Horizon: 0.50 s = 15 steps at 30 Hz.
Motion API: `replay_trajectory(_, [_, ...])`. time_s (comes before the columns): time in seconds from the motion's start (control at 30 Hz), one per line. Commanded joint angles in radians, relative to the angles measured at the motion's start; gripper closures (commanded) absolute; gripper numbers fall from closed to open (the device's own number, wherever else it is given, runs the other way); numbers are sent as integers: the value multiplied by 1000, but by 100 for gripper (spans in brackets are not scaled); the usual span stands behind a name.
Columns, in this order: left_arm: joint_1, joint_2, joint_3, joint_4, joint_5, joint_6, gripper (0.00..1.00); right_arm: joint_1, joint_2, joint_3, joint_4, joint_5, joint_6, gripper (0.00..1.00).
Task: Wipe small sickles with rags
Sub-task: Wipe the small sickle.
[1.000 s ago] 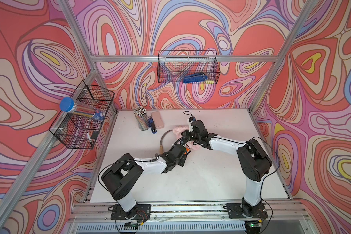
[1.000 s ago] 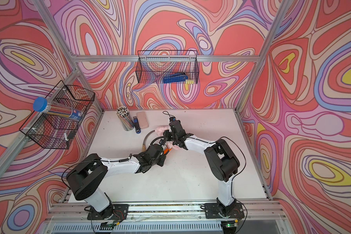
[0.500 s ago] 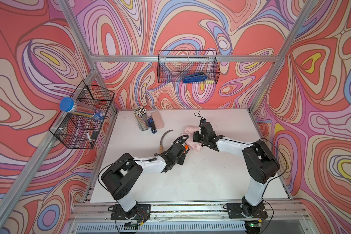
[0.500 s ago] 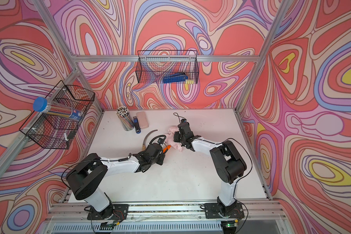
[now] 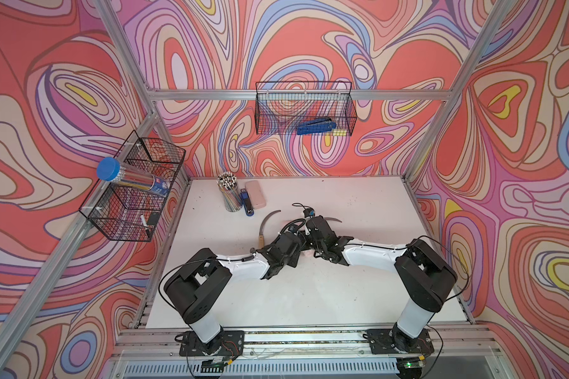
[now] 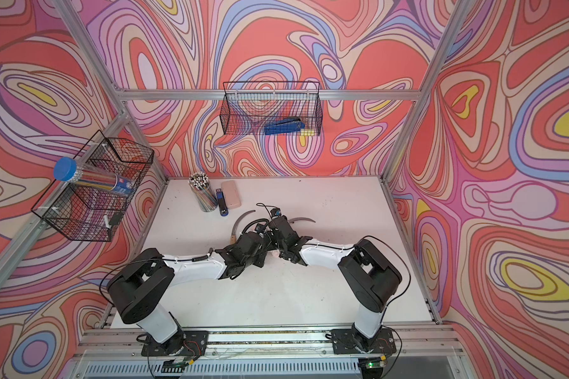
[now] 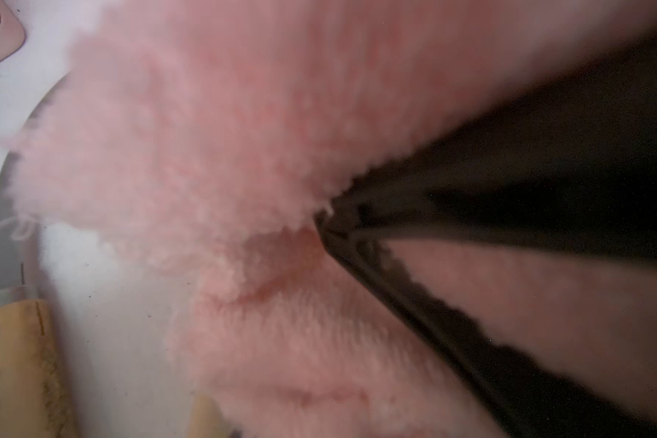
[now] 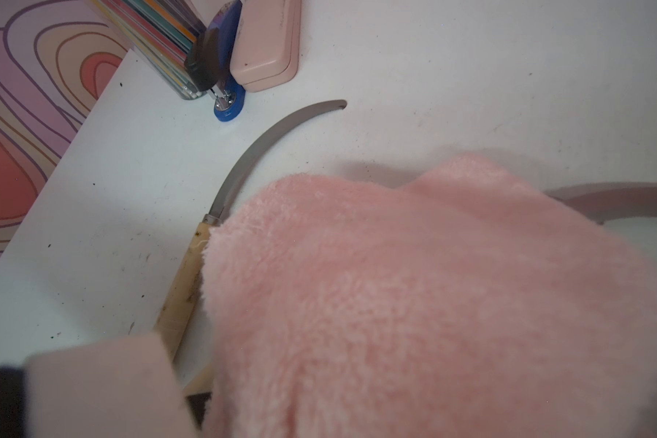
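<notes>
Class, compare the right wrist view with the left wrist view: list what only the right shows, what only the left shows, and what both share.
Only the right wrist view: the blue stapler, the pencil cup, the wooden-handled sickle with its blade bare to the tip, and a second blade beyond the pink rag.
Only the left wrist view: dark toothed-edged fingers sunk in the fluff.
Both: the rag, that sickle's handle, the pink case, the white table.

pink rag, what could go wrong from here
The pink rag hangs by the wooden-handled sickle; a sweep may drag that sickle toward the stapler. It fills the left wrist view, hiding what it touches. The left arm and right arm nearly touch and might collide.
</notes>
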Motion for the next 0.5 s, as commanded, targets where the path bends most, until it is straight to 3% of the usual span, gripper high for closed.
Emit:
replay_trajectory(0.0, [7,-19,7,3,-32,-7,100,6,-21,-22,9,68,20,100])
replay_trajectory(0.3, [6,-36,-8,7,-15,-16,100,-148,26,-16,23,27,16,100])
replay_trajectory(0.47, [6,-42,-10,6,2,-19,100,-198,85,33,-25,100,-14,100])
